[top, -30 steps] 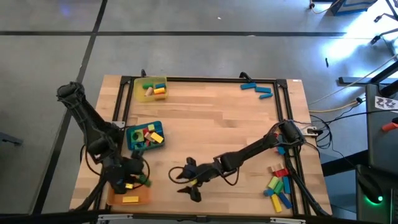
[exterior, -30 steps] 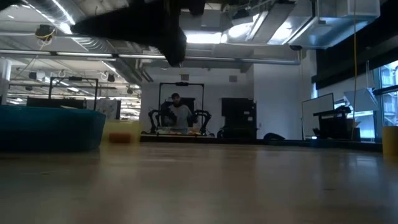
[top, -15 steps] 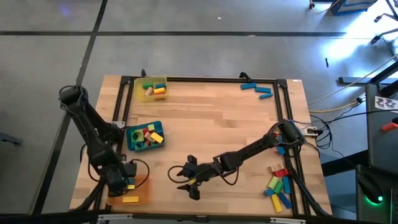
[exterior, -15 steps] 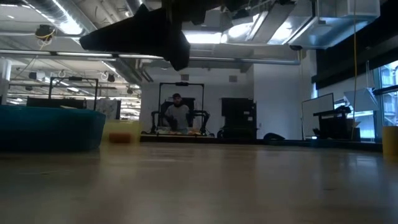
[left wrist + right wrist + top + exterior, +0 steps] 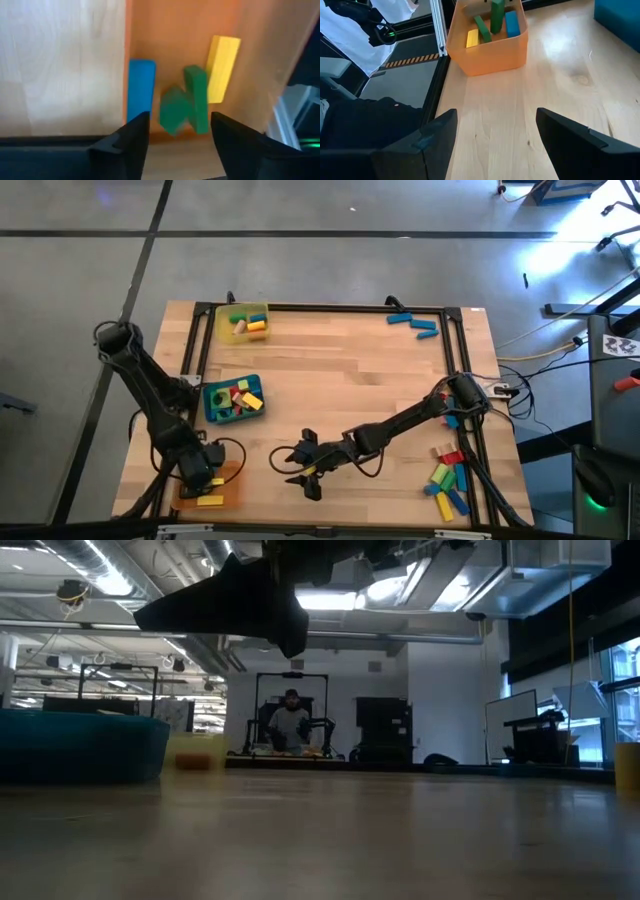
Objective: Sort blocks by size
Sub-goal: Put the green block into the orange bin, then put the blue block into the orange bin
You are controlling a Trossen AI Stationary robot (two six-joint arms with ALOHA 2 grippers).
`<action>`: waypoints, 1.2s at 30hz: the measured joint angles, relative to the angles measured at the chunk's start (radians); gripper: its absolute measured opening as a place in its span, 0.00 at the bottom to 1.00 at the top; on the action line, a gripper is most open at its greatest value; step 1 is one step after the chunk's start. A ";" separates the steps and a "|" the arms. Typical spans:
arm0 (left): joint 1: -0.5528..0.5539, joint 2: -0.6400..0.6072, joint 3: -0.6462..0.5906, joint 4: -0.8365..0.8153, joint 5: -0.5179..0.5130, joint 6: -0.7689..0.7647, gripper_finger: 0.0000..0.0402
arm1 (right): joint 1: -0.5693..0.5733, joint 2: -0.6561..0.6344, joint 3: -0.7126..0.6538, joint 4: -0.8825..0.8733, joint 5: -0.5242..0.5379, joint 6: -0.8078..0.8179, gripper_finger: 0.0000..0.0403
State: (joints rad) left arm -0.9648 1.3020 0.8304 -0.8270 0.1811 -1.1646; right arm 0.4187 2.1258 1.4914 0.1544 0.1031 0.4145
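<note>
The left hand (image 5: 203,478) is seen over the orange tray (image 5: 228,496) at the near left corner of the surface (image 5: 350,370), with its fingers parted and nothing held between them. In the left wrist view a green block (image 5: 196,99) and a second, blurred green piece (image 5: 173,110) are seen just beyond the fingertips, apparently dropping into or already in the tray, between a blue block (image 5: 140,90) and a yellow block (image 5: 223,66); whether the green ones have come to rest cannot be told. In that view the long axes of the three clear blocks are seen to run roughly parallel, and in line with the hand's reach. The right hand (image 5: 298,470) is held low over the bare middle of the near edge, its fingers spread and empty, pointed toward the orange tray. The unsorted blocks are found in two places: a cluster (image 5: 447,477) at the near right corner and a few blue ones (image 5: 415,324) at the far right. Both lie behind the right hand and toward that arm's own base, well apart from the left arm, so the right arm is judged the nearer for the next pick. The blue tray (image 5: 210,402) and the yellow tray (image 5: 222,326) along the left edge are already partly filled.
</note>
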 joint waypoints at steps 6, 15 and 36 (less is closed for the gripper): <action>0.037 -0.042 0.015 0.009 -0.160 0.105 0.51 | 0.000 0.000 0.000 0.000 0.010 0.000 0.67; 0.056 -0.052 0.015 0.107 -0.571 0.365 0.52 | 0.000 0.000 0.000 -0.001 0.020 -0.002 0.67; 0.348 -0.053 -0.223 0.848 -0.442 0.990 0.52 | -0.068 -0.101 -0.001 -0.465 0.133 -0.019 0.67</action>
State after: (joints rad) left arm -0.6172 1.2491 0.6069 0.0213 -0.2614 -0.1749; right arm 0.3511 2.0251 1.4906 -0.3105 0.2363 0.3956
